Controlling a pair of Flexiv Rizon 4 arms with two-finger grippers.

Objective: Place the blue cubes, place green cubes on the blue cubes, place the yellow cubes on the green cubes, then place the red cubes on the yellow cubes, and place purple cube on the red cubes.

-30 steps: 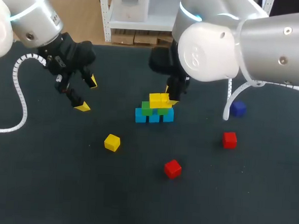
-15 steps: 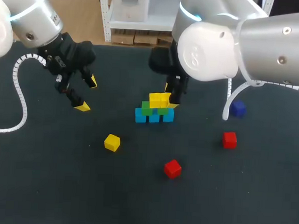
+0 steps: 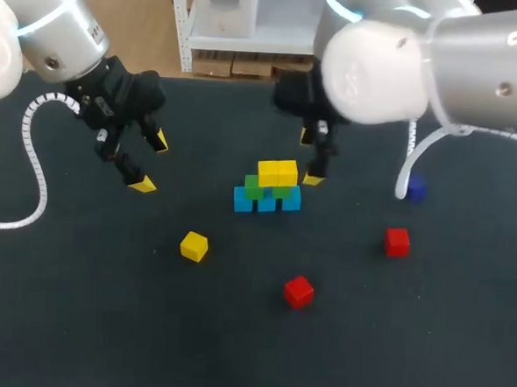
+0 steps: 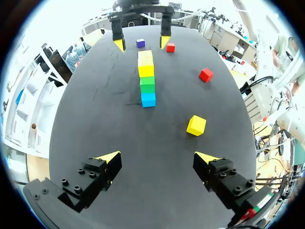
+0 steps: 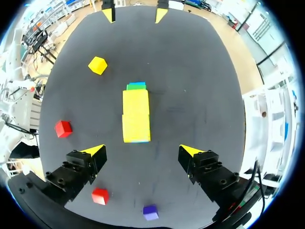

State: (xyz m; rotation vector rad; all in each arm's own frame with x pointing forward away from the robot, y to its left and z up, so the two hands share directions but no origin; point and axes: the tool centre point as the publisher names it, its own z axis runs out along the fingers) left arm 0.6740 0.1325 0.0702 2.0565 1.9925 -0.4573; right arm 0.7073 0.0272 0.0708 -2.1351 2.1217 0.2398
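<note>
A small pyramid stands mid-table: blue cubes at the base, green cubes on them, two yellow cubes on top. My right gripper hangs open just right of and behind the stack, holding nothing; in its wrist view the yellow cubes lie just ahead of its open gripper. My left gripper is open and empty, well left of the stack. A loose yellow cube, two red cubes and a purple cube lie on the table.
In the left wrist view the loose yellow cube lies nearest to my left gripper, with the stack farther ahead. A white cable loop trails along the table's left edge.
My right gripper has opened and drawn back up and to the right, leaving the second yellow cube resting on the stack. My left arm has not moved.
</note>
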